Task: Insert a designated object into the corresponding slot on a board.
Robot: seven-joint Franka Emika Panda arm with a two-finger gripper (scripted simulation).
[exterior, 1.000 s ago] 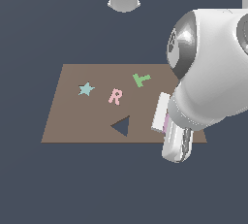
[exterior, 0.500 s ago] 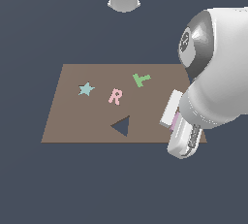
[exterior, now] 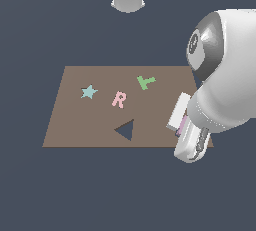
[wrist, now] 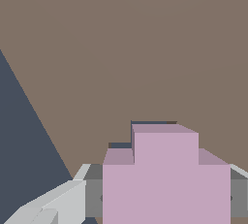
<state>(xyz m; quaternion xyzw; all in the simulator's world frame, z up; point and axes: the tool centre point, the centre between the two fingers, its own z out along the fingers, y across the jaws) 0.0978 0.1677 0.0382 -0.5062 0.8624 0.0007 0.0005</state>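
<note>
Both pictures are flat, even renders — soft light with no clear source and no cast shadows on the board [exterior: 80, 125]. The exterior view is dim overall, its dark slate ground uniform; the arm [exterior: 225, 85] alone shows shading, bright white on its lower curve and a darker grey sheen toward its top. Edges look slightly soft and jagged from low resolution. The wrist view is sharper — the mauve piece [wrist: 164, 179] shows two plain tones, lit front and darker top faces. No glare or edge distortion.
</note>
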